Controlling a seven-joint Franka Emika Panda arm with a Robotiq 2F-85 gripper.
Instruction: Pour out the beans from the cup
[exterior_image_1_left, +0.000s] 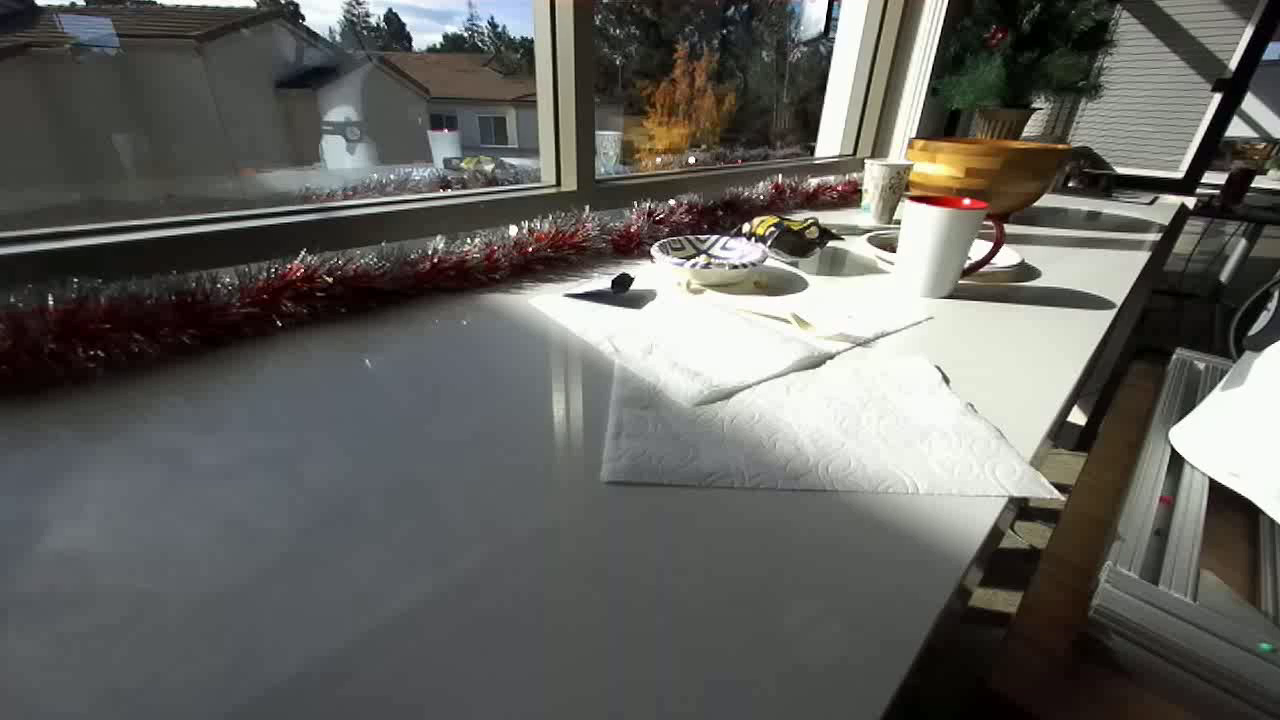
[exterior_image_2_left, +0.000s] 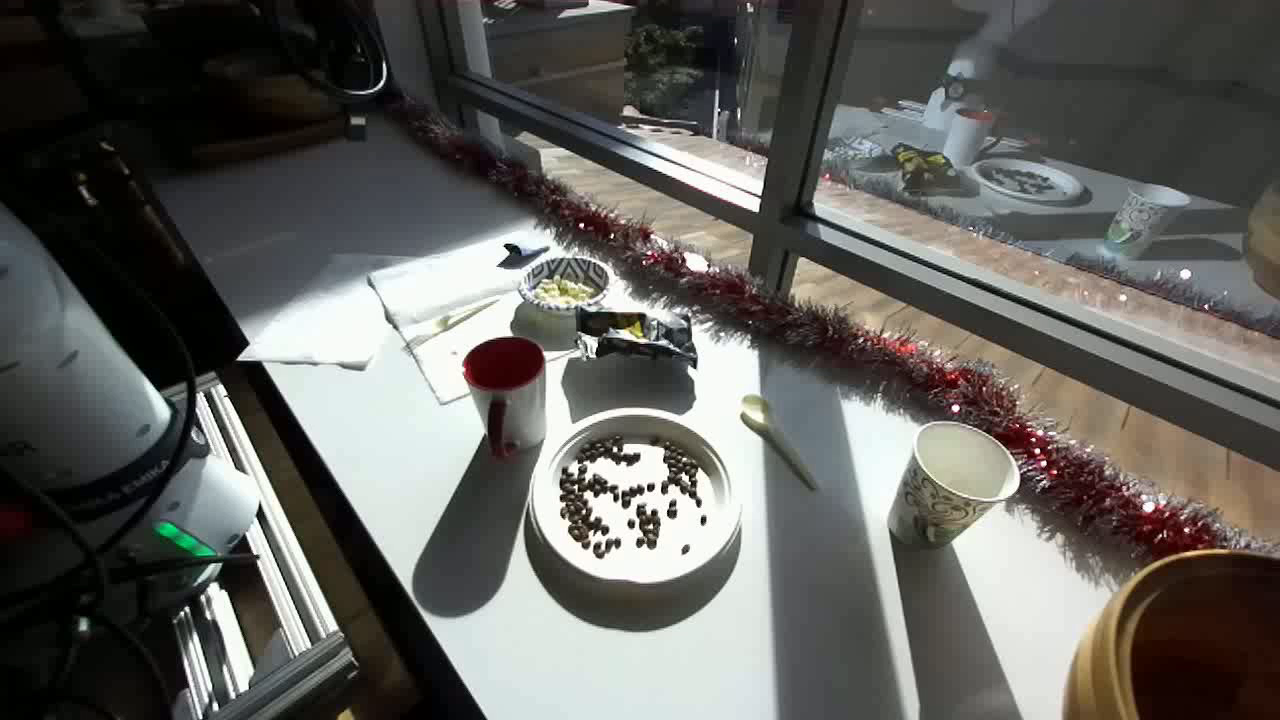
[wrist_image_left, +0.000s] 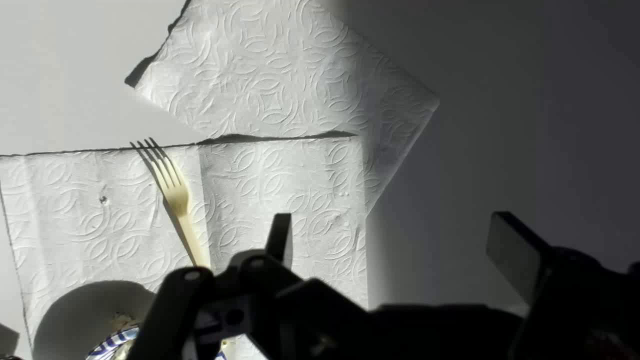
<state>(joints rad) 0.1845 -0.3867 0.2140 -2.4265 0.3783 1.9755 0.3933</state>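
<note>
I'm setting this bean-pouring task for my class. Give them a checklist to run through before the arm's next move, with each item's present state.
1. Gripper open and holding nothing: ok.
2. Cup upright on the table: ok.
3. Gripper lined up with the cup: not ok; the wrist view shows paper towels and a fork instead.
4. Plate flat beside the cup: ok, though dark beans lie scattered on it.
5. Beans inside the cup: cannot tell; its bottom is hidden.

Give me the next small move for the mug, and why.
I'd probably bring the open, empty hand over the mug to look inside: beans already lie on the plate, while the mug stands upright beside it, and no view shows whether any remain within.
</note>
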